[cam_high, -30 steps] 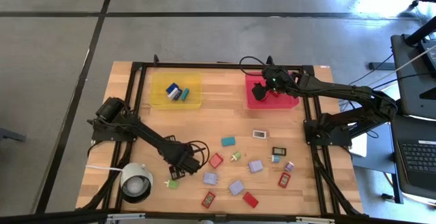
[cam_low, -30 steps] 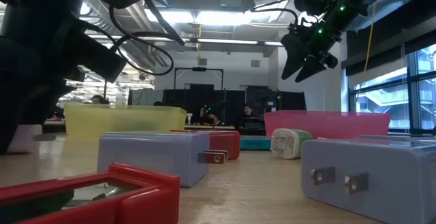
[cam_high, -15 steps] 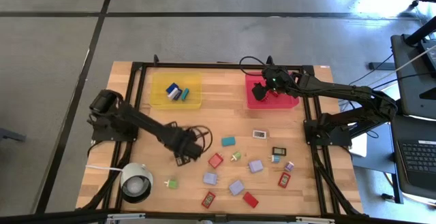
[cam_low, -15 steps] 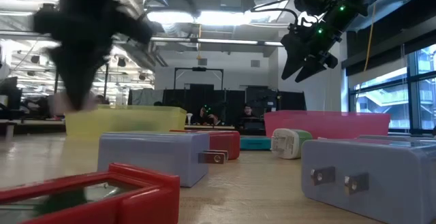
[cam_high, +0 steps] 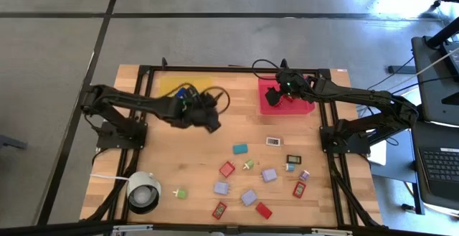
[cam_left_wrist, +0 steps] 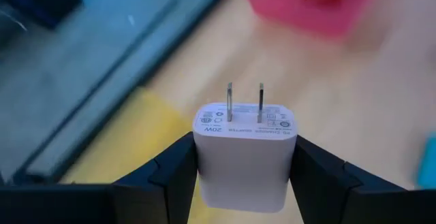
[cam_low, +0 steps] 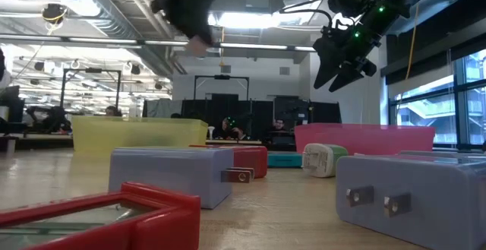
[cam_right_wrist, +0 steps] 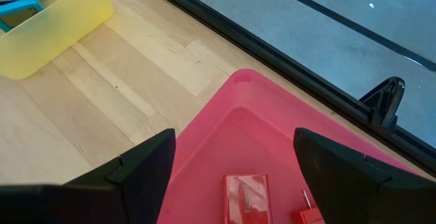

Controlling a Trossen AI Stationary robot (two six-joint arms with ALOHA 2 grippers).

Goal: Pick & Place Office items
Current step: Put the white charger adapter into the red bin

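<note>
we have a white plug adapter [cam_left_wrist: 245, 157] clamped between the left gripper [cam_high: 209, 118] fingers, its two prongs pointing away from the wrist — long axis along the fingers. it hangs above the near right edge of the yellow tray [cam_high: 166, 92], which lies just to its far left. the right gripper [cam_high: 276, 92], fingers spread and empty, hovers over the red tray [cam_right_wrist: 272, 149] — farther off.

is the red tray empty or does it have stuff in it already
Not empty. The right wrist view shows the red tray holding two red items between the open right gripper fingers.
</note>
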